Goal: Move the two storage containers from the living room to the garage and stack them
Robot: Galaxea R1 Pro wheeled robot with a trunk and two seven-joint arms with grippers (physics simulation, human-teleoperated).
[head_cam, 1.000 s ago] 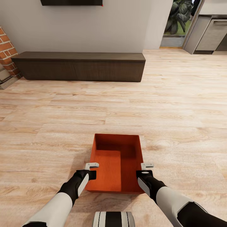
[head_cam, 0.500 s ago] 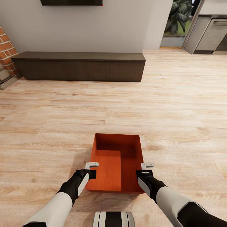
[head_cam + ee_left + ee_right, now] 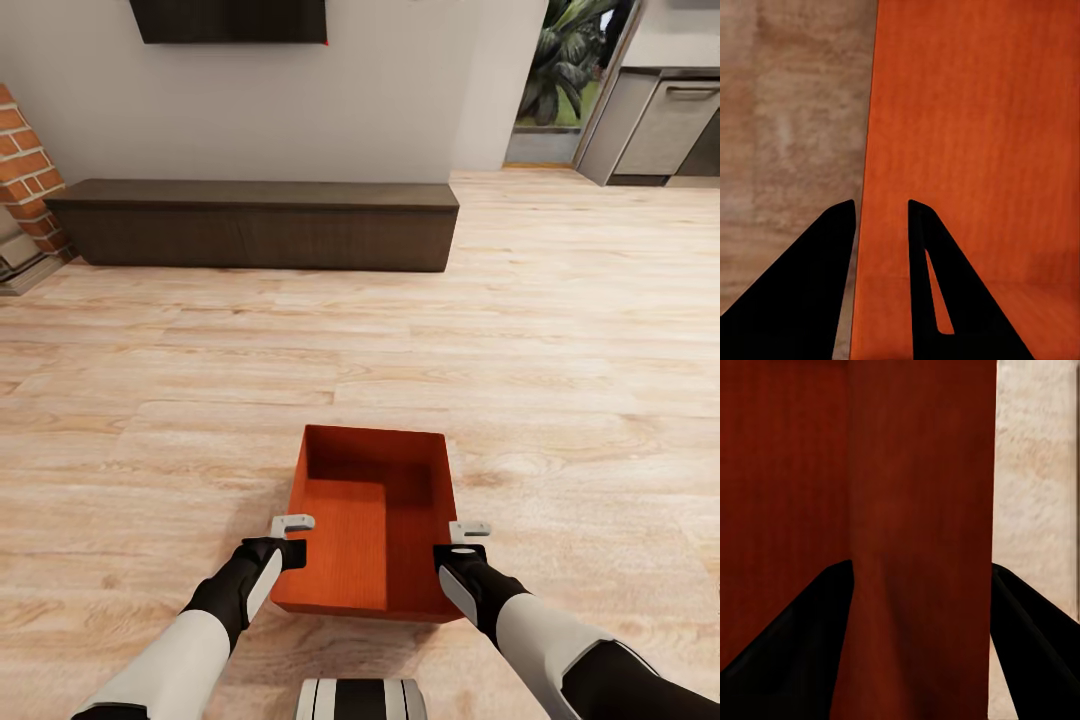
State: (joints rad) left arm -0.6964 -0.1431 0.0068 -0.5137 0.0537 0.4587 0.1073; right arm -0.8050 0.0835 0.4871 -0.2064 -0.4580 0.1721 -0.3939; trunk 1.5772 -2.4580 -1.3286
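Head view is showing the light wood floor point(image 3: 560, 330) of the living room, with the dark low cabinet point(image 3: 255, 224) standing against the far wall and one storage container point(image 3: 368, 515) sitting low between both arms. Left hand point(image 3: 290, 523) is clamping the left wall; right hand point(image 3: 468, 530) is straddling the right wall, fingers wider. Keep both grips level while lifting. Compared with the earlier frame, the camera is tilting upward; the container's position between the hands is unchanged.
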